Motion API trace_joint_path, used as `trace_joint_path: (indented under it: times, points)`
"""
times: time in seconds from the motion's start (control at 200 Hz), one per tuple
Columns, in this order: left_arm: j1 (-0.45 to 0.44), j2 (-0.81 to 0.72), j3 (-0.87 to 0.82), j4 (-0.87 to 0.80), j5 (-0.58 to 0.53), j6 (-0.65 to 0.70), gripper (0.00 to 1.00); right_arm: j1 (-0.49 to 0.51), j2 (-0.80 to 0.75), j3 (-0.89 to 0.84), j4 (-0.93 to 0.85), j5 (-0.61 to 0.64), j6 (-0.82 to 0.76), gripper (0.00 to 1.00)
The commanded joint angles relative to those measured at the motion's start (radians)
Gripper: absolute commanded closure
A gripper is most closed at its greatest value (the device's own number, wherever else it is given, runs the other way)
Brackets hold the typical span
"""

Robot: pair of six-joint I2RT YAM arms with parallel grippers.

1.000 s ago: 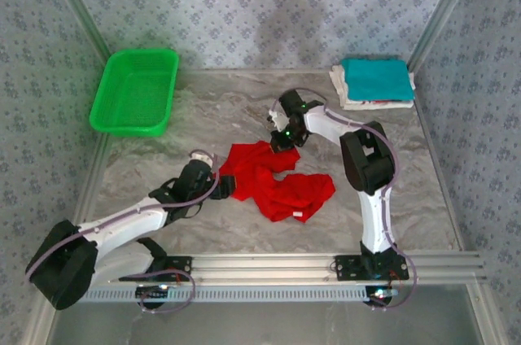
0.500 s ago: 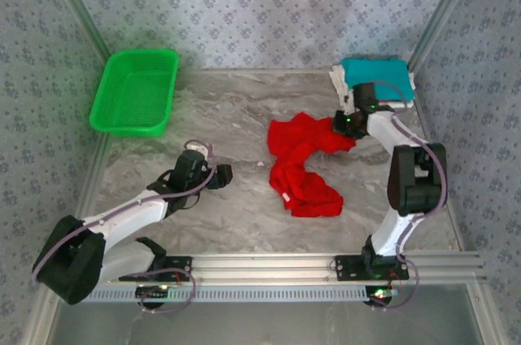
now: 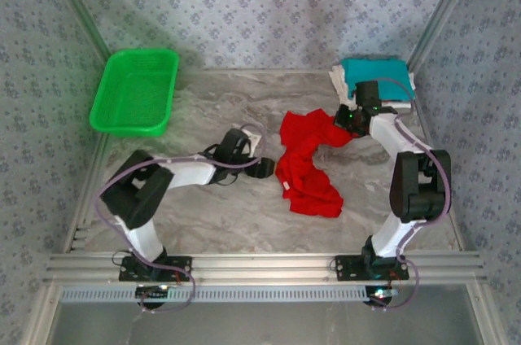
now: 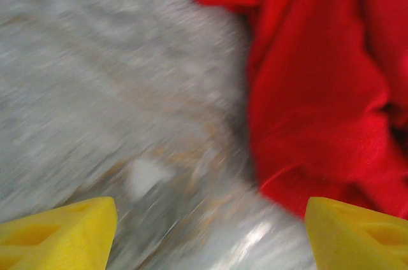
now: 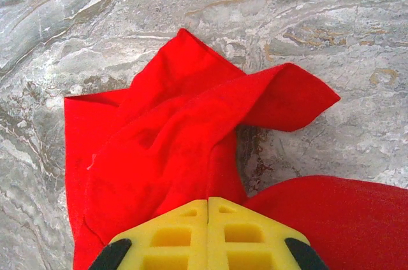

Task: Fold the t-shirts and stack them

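Fabric of the red t-shirt (image 5: 178, 155) is pinched by the right fingers (image 5: 172, 232), which press together with no gap, the cloth bunching up out of their tips. Ahead of these fingers, in the right wrist view, the shirt spreads in loose folds over the marbled desk (image 5: 76, 21), with one pointed flap sticking out to one side. From above, the red t-shirt (image 3: 308, 168) lies crumpled, trailing from the right fingers (image 3: 343, 123) toward the near side of the desk.

The left fingers (image 3: 262, 168) are low over the desk, just beside the shirt's other edge. In the blurred left wrist view they are spread wide apart: one yellow tip (image 4: 64, 225) shows at each lower corner, bare desk lies between them, and the red cloth (image 4: 319, 79) lies ahead, toward one finger.

Just behind the right fingers, the teal t-shirt (image 3: 374, 78) lies folded on top of the whitish t-shirt (image 3: 340, 85). A green mesh basket (image 3: 136, 89) stands well apart from the left fingers, at the far corner.
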Motion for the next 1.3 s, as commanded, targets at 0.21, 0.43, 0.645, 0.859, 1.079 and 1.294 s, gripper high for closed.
trace_joint_path:
  times: [0.21,0.43,0.645,0.859,1.079,1.294]
  points:
    - [-0.083,0.151,0.124,0.076,0.063,0.042,0.45,-0.049,-0.081,-0.074,0.003,-0.009,-0.004,1.0]
    - [-0.078,0.121,0.071,0.07,-0.026,0.048,0.87,-0.06,-0.08,-0.083,0.017,-0.022,0.003,1.0]
    - [-0.05,-0.024,0.012,-0.022,-0.171,0.088,1.0,-0.064,-0.093,-0.05,-0.013,-0.02,-0.012,1.0]
    - [0.075,-0.29,-0.057,-0.206,-0.224,0.187,1.0,-0.062,-0.157,-0.021,-0.049,-0.017,-0.031,1.0]
    - [0.254,-0.499,-0.051,-0.325,-0.177,0.267,1.0,-0.039,-0.177,0.117,-0.081,-0.013,-0.026,1.0]
    - [0.339,-0.37,0.004,-0.318,-0.195,0.272,0.86,-0.002,0.017,0.314,-0.176,0.002,-0.048,0.7]
